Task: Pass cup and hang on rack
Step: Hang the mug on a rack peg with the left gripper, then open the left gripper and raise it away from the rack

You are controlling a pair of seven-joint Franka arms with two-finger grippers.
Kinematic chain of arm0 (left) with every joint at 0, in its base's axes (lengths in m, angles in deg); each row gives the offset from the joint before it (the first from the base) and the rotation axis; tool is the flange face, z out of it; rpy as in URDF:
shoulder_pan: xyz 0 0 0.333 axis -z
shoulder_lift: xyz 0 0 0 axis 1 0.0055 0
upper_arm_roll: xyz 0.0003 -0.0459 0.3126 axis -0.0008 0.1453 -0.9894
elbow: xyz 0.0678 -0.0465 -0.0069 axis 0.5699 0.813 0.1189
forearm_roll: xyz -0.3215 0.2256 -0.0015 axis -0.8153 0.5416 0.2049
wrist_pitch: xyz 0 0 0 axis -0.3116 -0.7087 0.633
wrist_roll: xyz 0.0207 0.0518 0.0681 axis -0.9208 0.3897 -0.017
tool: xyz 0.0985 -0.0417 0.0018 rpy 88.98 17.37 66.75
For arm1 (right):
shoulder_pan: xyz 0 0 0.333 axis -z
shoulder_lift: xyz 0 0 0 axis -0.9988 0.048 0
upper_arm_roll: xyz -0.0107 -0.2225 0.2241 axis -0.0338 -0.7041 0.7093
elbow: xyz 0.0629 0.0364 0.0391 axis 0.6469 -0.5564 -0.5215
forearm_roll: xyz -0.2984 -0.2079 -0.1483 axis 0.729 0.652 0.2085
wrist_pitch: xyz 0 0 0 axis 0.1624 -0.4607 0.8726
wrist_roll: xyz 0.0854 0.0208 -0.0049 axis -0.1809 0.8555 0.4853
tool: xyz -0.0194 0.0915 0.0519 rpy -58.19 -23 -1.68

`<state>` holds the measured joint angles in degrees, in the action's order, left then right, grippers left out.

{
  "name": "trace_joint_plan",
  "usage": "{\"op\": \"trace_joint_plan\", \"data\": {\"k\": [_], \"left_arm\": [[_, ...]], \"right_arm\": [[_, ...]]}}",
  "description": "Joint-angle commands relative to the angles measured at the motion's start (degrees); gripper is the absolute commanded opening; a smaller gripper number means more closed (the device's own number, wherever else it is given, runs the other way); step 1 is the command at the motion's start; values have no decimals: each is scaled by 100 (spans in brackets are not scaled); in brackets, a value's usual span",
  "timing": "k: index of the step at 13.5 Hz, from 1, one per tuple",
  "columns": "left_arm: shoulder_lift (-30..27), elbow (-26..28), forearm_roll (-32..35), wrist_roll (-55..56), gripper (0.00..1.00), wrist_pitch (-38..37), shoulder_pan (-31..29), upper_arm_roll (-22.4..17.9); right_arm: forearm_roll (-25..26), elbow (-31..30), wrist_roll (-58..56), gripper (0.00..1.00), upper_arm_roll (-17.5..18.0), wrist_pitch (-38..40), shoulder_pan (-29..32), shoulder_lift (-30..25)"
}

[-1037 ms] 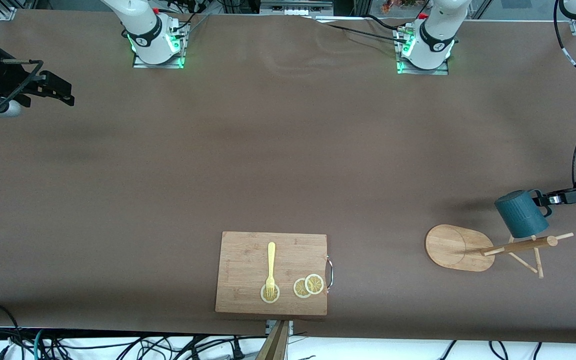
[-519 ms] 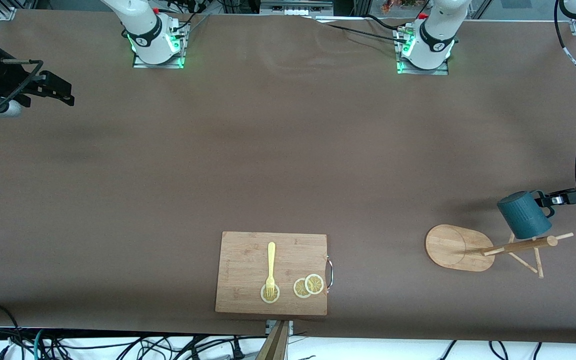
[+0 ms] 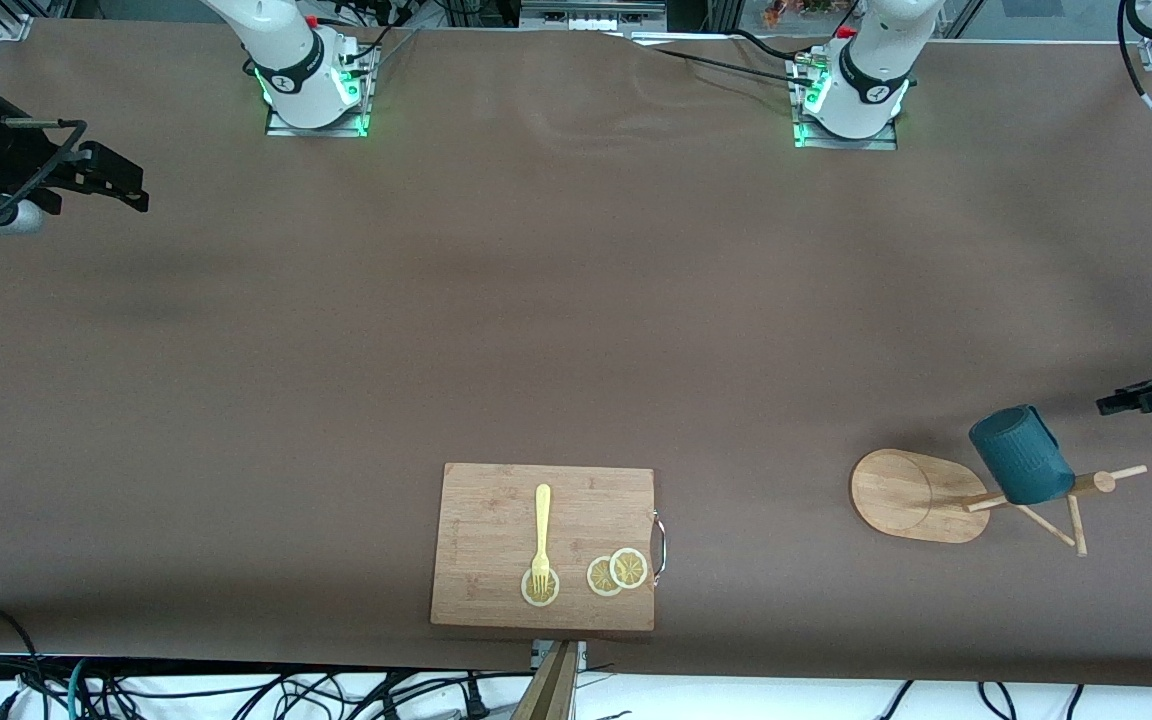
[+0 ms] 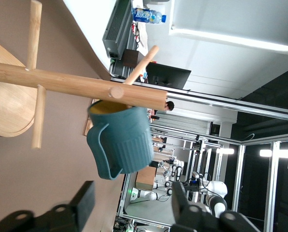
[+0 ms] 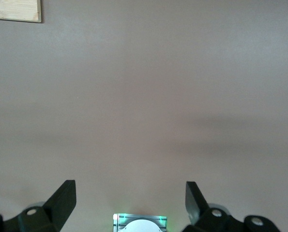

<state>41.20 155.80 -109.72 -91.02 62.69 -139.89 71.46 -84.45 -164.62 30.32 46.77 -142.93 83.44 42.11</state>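
The dark teal ribbed cup [image 3: 1021, 455] hangs at the top of the bamboo rack [image 3: 911, 495], its yellowish mouth against the post. The peg that bears it is hidden. In the left wrist view the cup [image 4: 122, 145] sits under the rack's post [image 4: 61, 81] with its loop handle turned toward my left gripper [image 4: 132, 200]. My left gripper [image 3: 1121, 402] is open and empty, apart from the cup, by the left arm's end of the table. My right gripper [image 3: 131, 190] waits open and empty over the right arm's end of the table, and its own view [image 5: 130, 193] shows bare table under it.
A rectangular bamboo cutting board [image 3: 496, 500] with a metal handle lies near the front edge, mid-table. It carries a yellow fork [image 3: 542, 530] and lemon slices [image 3: 618, 572]. The arms' bases stand along the table's edge farthest from the front camera.
My left gripper has let go of the cup and drawn back toward the left arm's end of the table. The cup has settled lower on the rack. The right arm has not moved.
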Motion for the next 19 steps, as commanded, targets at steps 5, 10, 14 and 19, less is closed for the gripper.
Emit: {"op": "trace_joint_plan", "data": {"k": [5, 10, 14, 19], "left_arm": [[-252, -1241, 2110, 104, 100, -397, 299, 53], [-1455, -1409, 4816, 121, 100, -468, 1679, 53], [-2080, -1383, 6312, 848, 100, -476, 3110, 62], [-2869, -517, 6668, 1940, 100, -49, 5194, -964]], "right_arm": [[27, 143, 40, 100, 24, 116, 3, 34], [18, 143, 39, 100, 24, 116, -5, 34], [18, 125, 13, 100, 15, 133, 3, 34], [1, 117, 31, 100, -20, 248, 12, 34]]}}
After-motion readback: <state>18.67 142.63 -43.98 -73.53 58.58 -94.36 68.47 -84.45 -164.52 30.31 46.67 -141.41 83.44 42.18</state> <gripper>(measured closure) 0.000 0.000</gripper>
